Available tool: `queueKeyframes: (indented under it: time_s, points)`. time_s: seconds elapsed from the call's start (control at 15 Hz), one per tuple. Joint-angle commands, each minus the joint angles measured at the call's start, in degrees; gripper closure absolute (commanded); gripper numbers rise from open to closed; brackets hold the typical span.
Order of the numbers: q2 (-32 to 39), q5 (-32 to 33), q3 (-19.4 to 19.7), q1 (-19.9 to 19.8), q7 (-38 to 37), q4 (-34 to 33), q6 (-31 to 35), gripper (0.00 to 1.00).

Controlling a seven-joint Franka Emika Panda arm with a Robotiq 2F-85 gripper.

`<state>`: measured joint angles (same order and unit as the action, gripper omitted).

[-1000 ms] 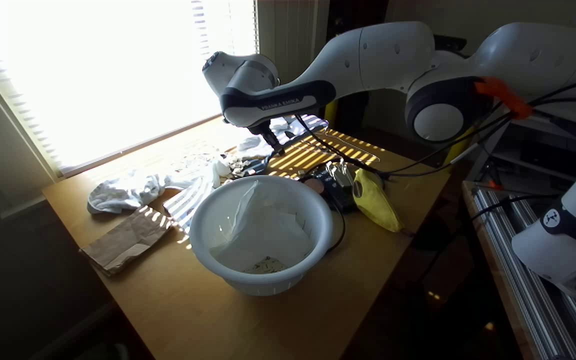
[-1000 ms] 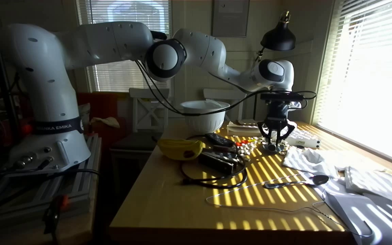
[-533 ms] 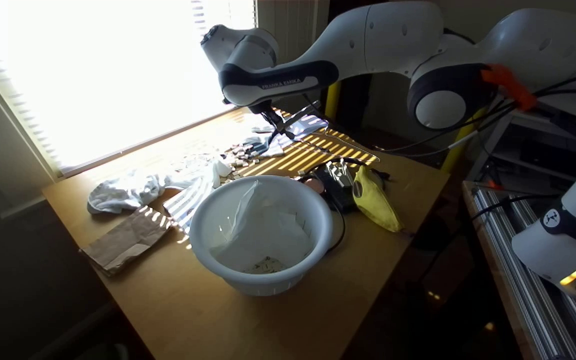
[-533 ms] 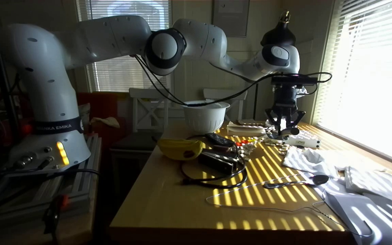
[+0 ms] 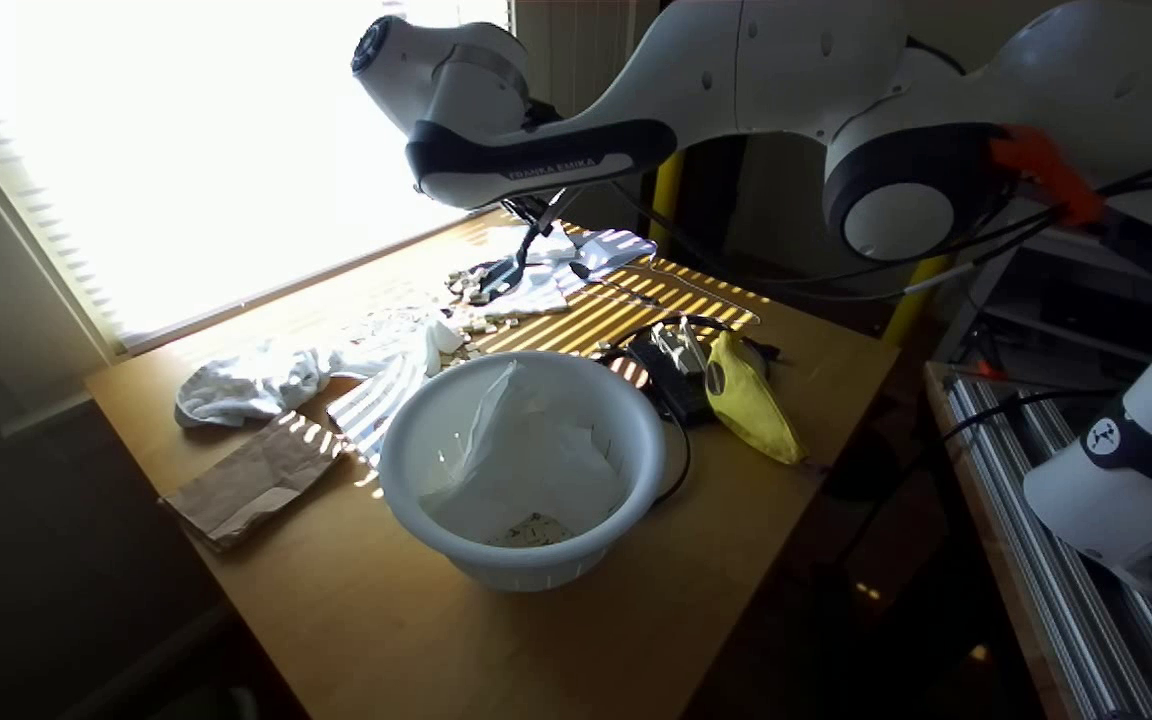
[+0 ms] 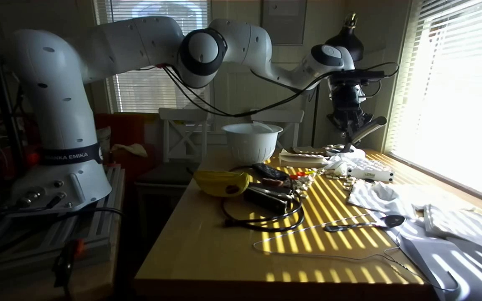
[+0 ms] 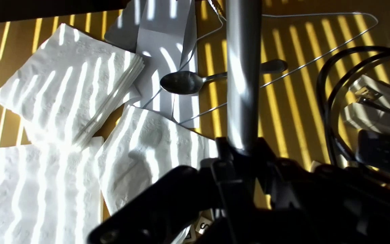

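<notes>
Utensil [image 6: 368, 129] is pinched by its metal handle [image 7: 244, 67] in the end effector [image 6: 350, 136]. In an exterior view it hangs tilted over the right side of the worktop [image 6: 207, 255], handle up to the right. Dark head [image 5: 508, 281] is raised above letter tiles [image 7: 203, 225]; can't tell if it carries any. Wrist view: spoon [image 7: 182, 82] partly on grey paper [image 7: 157, 40], white napkins [image 7: 69, 84] left, black cable [image 7: 322, 81] right. White bowl [image 6: 252, 144] is farther and left of the utensil; yellow pouch [image 6: 221, 184] nearer than the bowl.
</notes>
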<state>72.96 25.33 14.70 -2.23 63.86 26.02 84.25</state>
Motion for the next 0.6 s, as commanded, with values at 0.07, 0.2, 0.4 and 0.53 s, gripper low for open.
queueKeyframes:
  time_s: [0.07,0.2,0.4,0.53]
  points:
    - [-2.07,1.09,0.04,2.08,4.6,0.69,2.19,0.94]
    - [-2.47,0.34,-0.55,2.02,5.56,0.55,3.87,0.94]
    - [-3.26,-0.07,-1.15,1.97,8.22,0.64,6.0,0.94]
    - [-3.61,-0.47,-1.73,1.97,10.92,0.69,7.7,0.94]
